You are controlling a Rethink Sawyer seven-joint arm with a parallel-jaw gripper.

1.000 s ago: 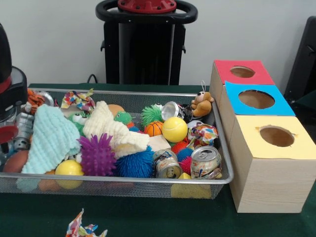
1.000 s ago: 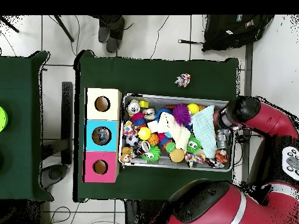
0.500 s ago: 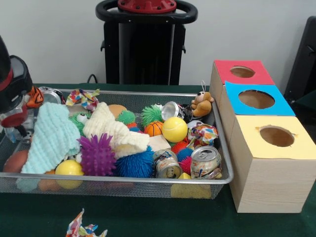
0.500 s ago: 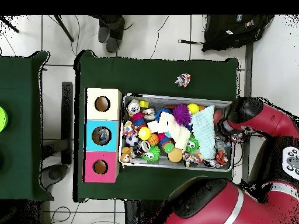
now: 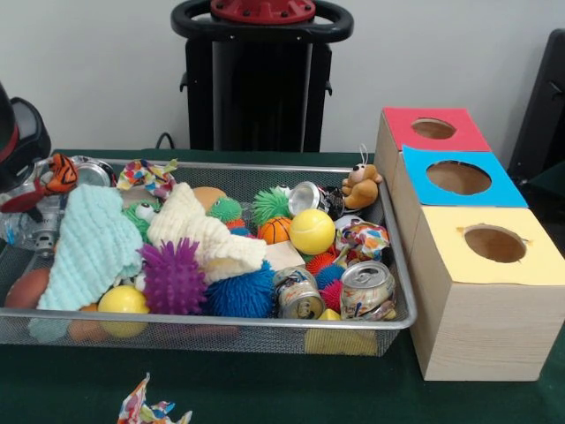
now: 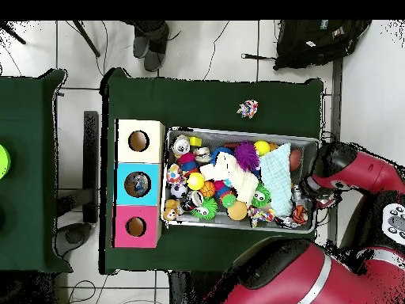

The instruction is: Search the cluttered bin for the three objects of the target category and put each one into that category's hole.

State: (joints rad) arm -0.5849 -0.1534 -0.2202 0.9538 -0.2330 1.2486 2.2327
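Nearest the front cam there's a crumpled colourful wrapper [image 5: 152,408] lying on the green tablecloth [image 5: 265,389], outside the wire mesh bin [image 5: 221,323]. Along the bin's front edge: a yellow ball [image 5: 124,302], purple spiky ball [image 5: 173,277], blue spiky ball [image 5: 243,294] and 2 crushed cans [image 5: 298,293] [image 5: 368,289] side by side at the right end. Middle: mint knit cloth [image 5: 88,247], cream knit cloth [image 5: 201,234], a 2nd yellow ball [image 5: 312,231], small basketball [image 5: 274,230]. Far side: another can [image 5: 306,196] tipped on its side w/ its end facing the front cam, and a brown plush monkey [image 5: 361,185] in the far right corner. Right of the bin are 3 wooden boxes w/ holes: yellow-topped box [image 5: 491,245] nearest, then blue [image 5: 457,177], then red [image 5: 432,129]. Gripper [image 5: 35,199] sits over the bin's left end, next to the mint cloth; can't tell how far apart its fingers are or if it's got anything.
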